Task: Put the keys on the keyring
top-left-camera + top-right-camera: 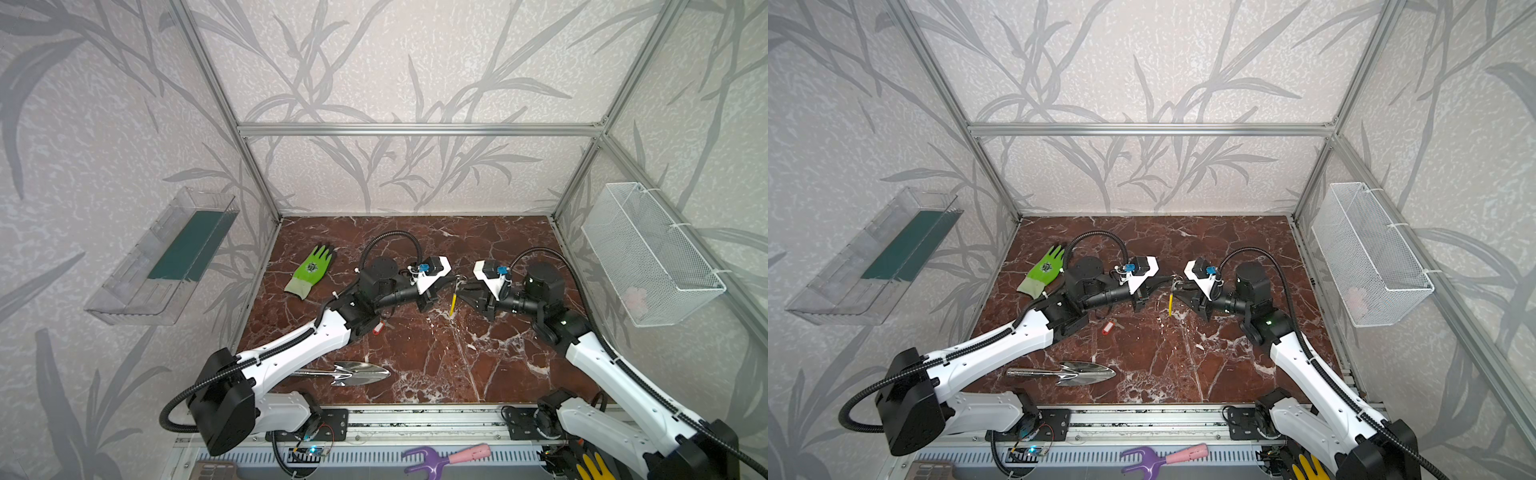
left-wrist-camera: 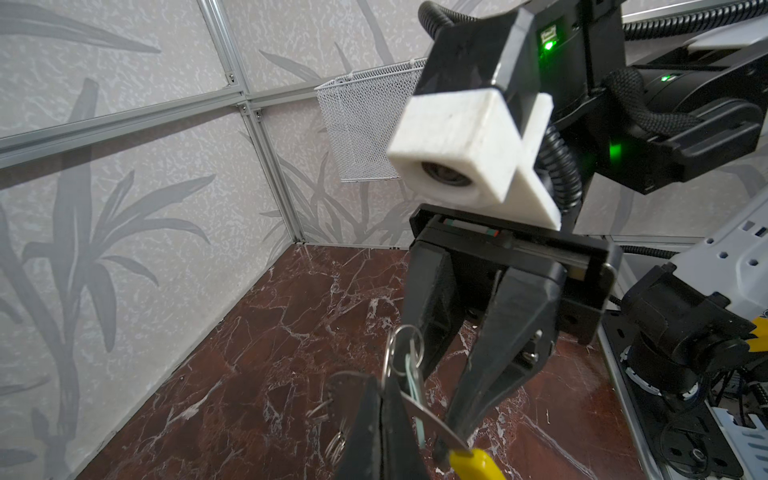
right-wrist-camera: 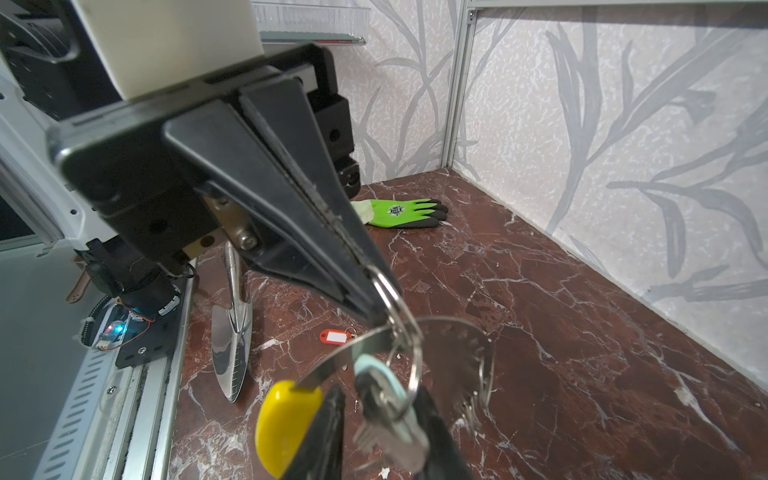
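Both grippers meet above the middle of the marble table. My left gripper is shut on the keyring, a thin grey metal band with small holes and a yellow end. The mint-tagged key hangs by its split ring, which loops round the band close to the left fingertips. The right gripper stands with its jaws a little apart, one on each side of that hanging key. The red-tagged key lies on the table under the left arm.
A green glove lies at the back left. A shiny steel trowel lies near the front. A white mesh basket hangs on the right wall, and a clear shelf on the left wall. A purple-and-pink hand fork rests on the front rail.
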Tool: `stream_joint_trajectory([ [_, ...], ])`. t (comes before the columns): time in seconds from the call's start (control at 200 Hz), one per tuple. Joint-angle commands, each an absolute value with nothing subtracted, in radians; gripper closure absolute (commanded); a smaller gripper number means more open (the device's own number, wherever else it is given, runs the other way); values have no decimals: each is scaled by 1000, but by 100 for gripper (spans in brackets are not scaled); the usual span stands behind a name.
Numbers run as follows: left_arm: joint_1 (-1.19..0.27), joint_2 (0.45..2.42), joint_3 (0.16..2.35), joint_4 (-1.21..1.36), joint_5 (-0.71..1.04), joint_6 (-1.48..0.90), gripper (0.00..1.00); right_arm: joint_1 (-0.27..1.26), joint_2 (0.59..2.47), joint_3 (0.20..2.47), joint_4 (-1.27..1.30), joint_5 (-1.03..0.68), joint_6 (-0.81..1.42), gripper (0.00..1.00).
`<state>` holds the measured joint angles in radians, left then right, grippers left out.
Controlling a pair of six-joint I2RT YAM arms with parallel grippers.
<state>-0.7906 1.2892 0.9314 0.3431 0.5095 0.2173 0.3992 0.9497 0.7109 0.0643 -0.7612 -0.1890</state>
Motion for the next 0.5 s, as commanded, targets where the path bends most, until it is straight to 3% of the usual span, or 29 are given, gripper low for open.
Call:
stream_joint_trajectory([
  [0.0, -788, 1251, 935, 330, 524, 245, 100, 389, 918, 703, 104, -789, -196, 75],
  [0.495, -784, 1226, 962, 244, 567, 301, 100, 381, 949, 736, -11, -887, -244, 94],
])
